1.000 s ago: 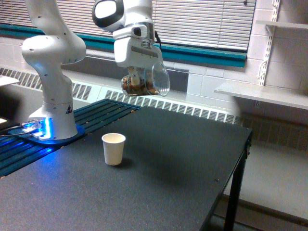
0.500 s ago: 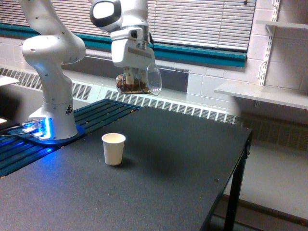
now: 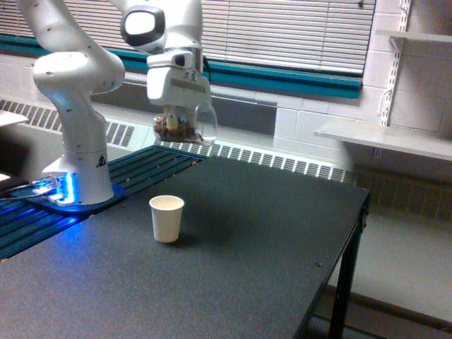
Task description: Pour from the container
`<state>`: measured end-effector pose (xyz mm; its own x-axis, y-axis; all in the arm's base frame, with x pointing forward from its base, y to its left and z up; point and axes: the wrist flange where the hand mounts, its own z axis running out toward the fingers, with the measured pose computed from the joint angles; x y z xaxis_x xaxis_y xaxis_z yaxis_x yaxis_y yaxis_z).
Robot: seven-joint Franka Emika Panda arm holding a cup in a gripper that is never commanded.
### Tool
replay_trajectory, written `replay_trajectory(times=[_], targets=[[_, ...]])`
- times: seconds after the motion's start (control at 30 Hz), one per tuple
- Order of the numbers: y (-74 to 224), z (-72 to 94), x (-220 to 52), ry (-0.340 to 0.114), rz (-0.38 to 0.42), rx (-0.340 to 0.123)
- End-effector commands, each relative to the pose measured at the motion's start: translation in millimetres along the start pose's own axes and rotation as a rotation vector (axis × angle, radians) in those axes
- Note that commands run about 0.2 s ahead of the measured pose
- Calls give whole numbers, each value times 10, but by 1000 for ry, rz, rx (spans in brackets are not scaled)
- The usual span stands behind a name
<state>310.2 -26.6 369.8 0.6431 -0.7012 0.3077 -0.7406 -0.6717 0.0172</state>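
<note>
While my gripper hangs high above the dark table, its fingers are closed on the clear container, tipped sideways with brown lumps inside, up and slightly toward the exterior view's right of the white paper cup.

1. No word, brand or number can be read anywhere in the exterior view.
2. The robot arm's base column carries a small dark triangular sticker, a warning-type sign, too small to make out what it shows.
</note>
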Motion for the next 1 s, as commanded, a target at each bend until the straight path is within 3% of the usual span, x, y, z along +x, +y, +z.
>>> replay_trajectory(times=[0.03, 0.43, 1.0], targets=[[147, -32, -165, -10, 74, -28], [242, -224, -208, -17, 119, -28], [283, -257, -290, -72, 172, -32]])
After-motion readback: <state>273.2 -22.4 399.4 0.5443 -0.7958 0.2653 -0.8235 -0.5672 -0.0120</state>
